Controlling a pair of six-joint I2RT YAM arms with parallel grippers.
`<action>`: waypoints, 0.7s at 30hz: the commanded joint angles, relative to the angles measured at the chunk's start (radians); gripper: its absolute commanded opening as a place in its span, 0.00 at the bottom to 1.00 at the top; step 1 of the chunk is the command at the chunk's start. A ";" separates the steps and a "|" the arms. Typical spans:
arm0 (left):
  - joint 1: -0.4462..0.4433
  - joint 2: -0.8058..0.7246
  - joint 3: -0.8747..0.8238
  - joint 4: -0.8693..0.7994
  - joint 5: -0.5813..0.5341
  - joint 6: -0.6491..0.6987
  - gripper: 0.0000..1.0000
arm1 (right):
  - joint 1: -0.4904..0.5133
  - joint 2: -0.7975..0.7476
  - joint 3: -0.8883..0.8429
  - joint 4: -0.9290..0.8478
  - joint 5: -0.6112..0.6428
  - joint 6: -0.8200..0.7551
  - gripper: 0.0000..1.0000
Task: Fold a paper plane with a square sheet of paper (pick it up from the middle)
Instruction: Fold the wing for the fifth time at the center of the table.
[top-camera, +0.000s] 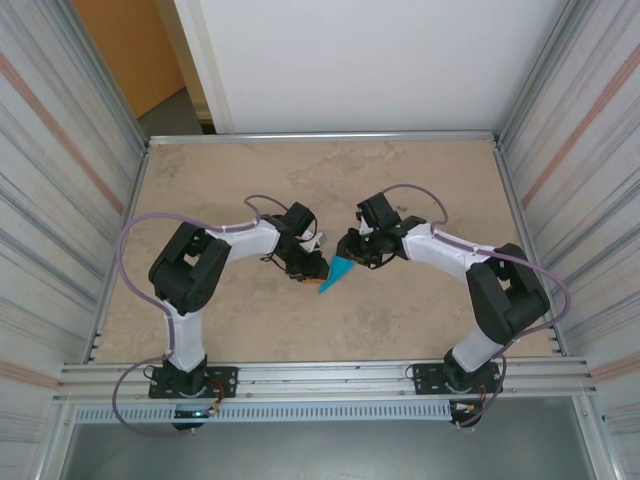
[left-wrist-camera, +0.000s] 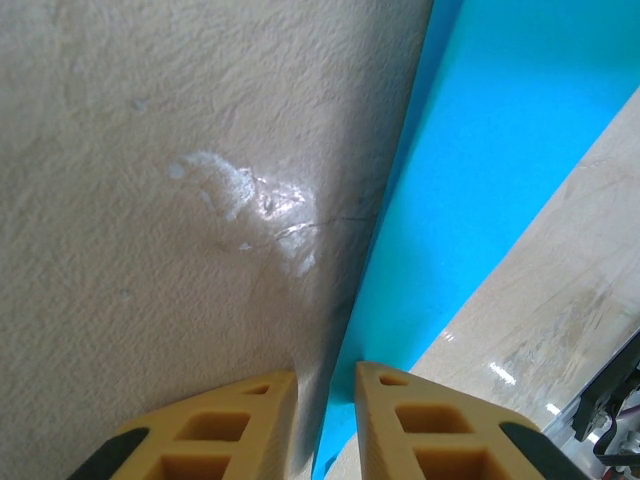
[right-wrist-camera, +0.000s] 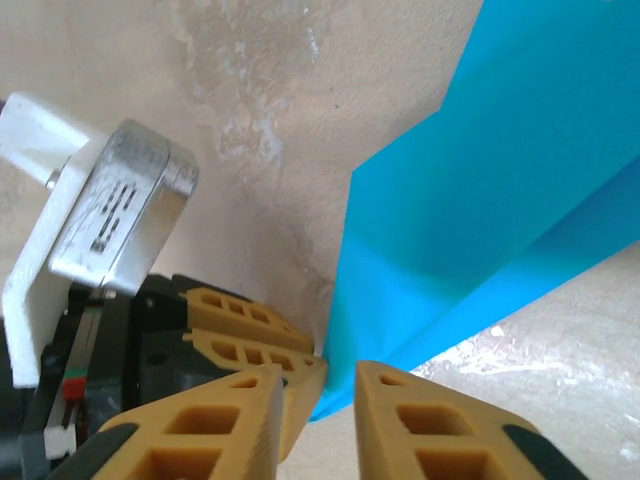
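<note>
At bottom centre, right pincer (right-wrist-camera: 318, 378) and left pincer (left-wrist-camera: 325, 385) are part open at the paper.
Paper plane (right-wrist-camera: 480, 200) tilts off the counter (right-wrist-camera: 250, 100), likely for creasing.

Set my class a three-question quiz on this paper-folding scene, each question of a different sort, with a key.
1. True or false: the paper lies flat as an unfolded square.
2. Where are the left gripper and right gripper? A) parked at opposite corners B) together at the paper C) raised above the walls
3. Fill in: the paper's colour is ____.
Key: 1 false, it is folded to a point; 2 B; 3 blue.
</note>
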 joint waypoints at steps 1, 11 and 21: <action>-0.038 0.078 -0.024 -0.012 -0.054 0.020 0.24 | -0.007 0.054 0.044 0.026 -0.006 0.018 0.19; -0.038 0.081 -0.022 -0.009 -0.044 0.017 0.23 | -0.024 0.159 0.088 0.006 0.003 0.031 0.16; -0.038 0.084 -0.021 -0.011 -0.042 0.017 0.23 | -0.041 0.151 0.035 -0.006 0.027 0.039 0.15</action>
